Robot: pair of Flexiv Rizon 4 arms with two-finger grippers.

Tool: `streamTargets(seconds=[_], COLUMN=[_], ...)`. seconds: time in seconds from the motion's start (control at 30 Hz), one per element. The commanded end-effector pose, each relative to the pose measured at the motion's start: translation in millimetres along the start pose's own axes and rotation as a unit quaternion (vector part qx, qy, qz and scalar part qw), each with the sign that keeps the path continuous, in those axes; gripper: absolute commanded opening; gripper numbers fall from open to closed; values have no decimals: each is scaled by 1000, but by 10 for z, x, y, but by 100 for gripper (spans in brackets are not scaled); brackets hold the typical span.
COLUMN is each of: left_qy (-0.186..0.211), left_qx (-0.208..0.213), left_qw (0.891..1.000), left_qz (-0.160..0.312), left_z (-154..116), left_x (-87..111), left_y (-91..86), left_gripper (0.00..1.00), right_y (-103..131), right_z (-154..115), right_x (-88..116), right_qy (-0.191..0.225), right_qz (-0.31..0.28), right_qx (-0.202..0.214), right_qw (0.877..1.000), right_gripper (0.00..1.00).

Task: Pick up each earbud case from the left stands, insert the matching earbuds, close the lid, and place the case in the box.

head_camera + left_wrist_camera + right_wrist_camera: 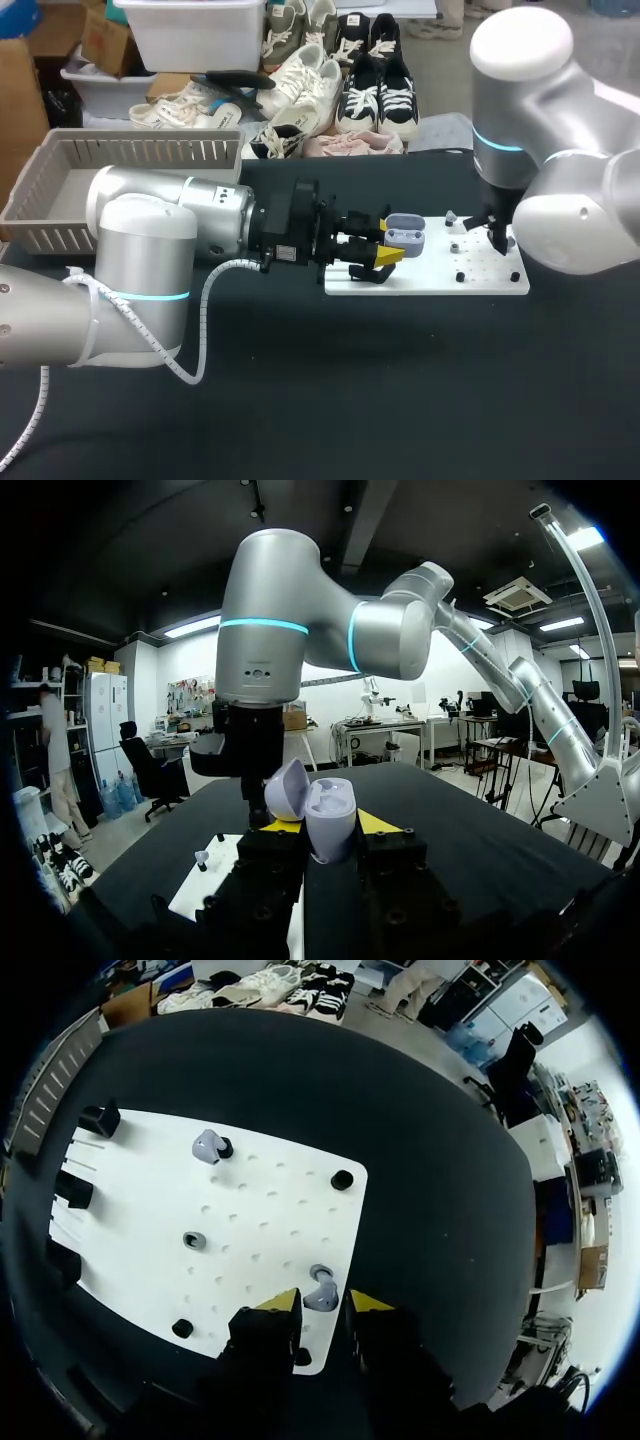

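Note:
My left gripper (388, 252) is shut on a lavender earbud case (405, 237), held with its lid open just above the left part of the white board (430, 282). The left wrist view shows the case (328, 822) upright between the fingers with its lid tipped back. My right gripper (325, 1302) points down at the board's right part. Its yellow tips are on both sides of a lavender earbud (321, 1298) that sits on its peg. A second lavender earbud (207, 1146) rests on a peg farther along the board.
A grey slatted basket (60, 190) stands at the back left of the black table. The board carries black stands (100, 1120) on one side, a grey peg (194, 1241) and small black pegs (342, 1179).

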State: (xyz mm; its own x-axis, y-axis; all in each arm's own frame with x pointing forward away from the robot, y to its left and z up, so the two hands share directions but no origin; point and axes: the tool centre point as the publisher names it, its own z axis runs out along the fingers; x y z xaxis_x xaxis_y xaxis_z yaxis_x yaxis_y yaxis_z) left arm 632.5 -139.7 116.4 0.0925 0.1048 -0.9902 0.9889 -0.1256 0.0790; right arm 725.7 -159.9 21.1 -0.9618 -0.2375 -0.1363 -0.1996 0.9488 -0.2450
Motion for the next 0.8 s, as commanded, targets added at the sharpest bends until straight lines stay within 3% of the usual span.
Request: streamTargets(seconds=[0.03,0.13,0.8], left_qy=[0,0,0], left_qx=[1,1,1], left_qw=[1000,1000,1000], left_qz=[0,0,0], left_z=[3,3,3], left_x=[6,6,6], left_y=[14,14,14], left_gripper=[0,0,0], right_y=[8,12,-4], right_z=[16,18,-115], right_x=[-22,-25,75], right_qy=[2,4,-3], right_qz=[0,-1,13], right_qx=[1,1,-1], right_qw=[1000,1000,1000], right_gripper=[16,0,0])
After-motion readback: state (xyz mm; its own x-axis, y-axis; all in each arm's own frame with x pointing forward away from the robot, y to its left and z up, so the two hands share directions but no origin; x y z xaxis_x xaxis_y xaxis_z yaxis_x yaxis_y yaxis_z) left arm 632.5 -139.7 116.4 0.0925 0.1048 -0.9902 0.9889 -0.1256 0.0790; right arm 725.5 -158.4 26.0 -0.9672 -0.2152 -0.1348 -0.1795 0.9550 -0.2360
